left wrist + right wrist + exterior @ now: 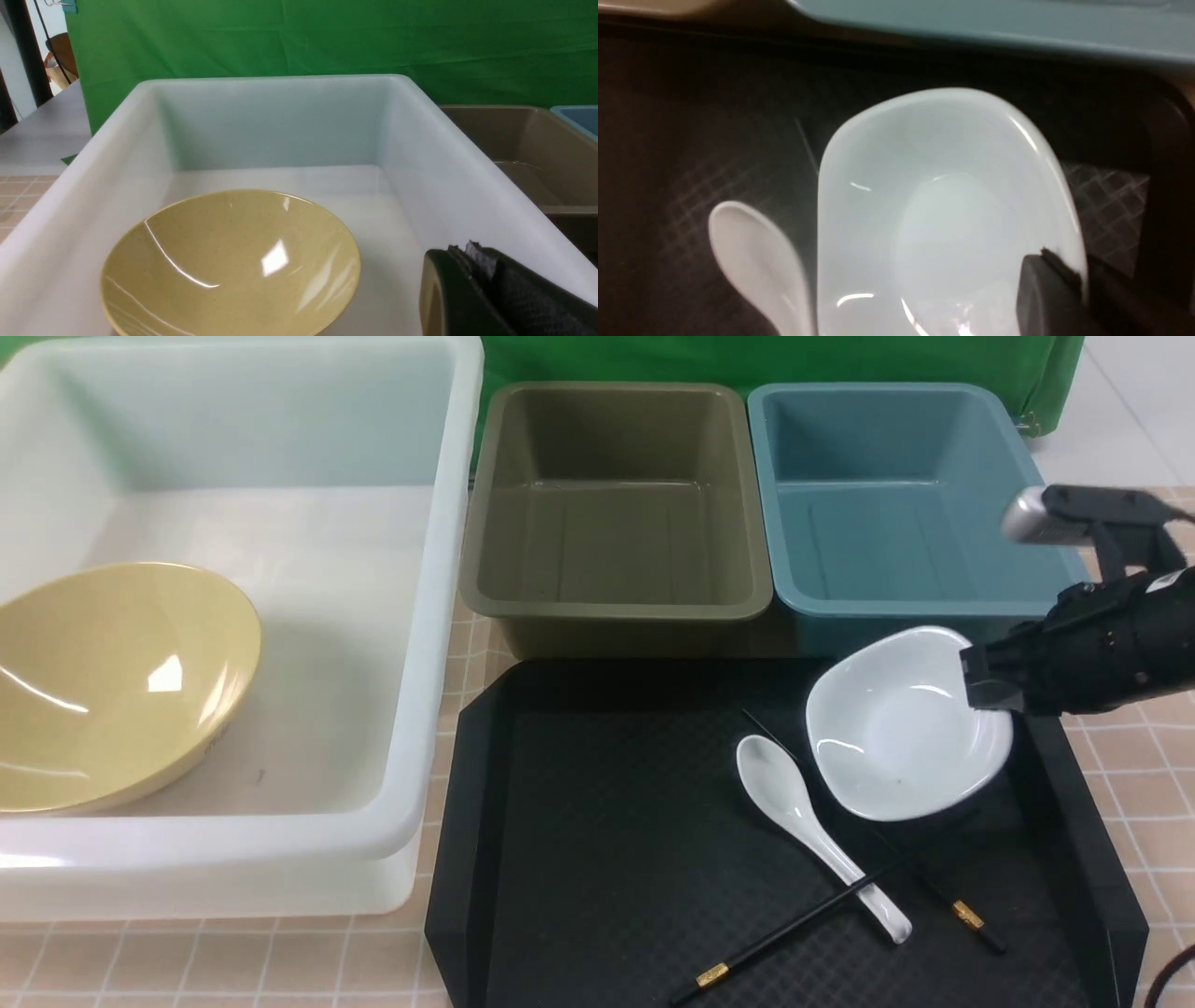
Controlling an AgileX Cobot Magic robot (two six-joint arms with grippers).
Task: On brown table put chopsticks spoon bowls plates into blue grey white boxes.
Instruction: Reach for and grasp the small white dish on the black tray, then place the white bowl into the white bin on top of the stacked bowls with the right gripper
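Note:
A white bowl (896, 737) sits at the back right of the black tray (607, 859). My right gripper (985, 695) is shut on its right rim. In the right wrist view one finger (1045, 294) lies inside the bowl (934, 210) and the other outside, with the rim pinched between them at the gripper (1080, 277). A white spoon (794, 803) lies left of the bowl, and two black chopsticks (794, 926) cross near its handle. A yellow bowl (103, 681) rests in the white box (425, 644). My left gripper (472, 254) hangs shut and empty in front of that box.
The grey box (616, 609) and the blue box (896, 609) stand side by side behind the tray, both with nothing inside. The blue box (1017, 28) edge is just beyond the white bowl. A green backdrop closes the far side.

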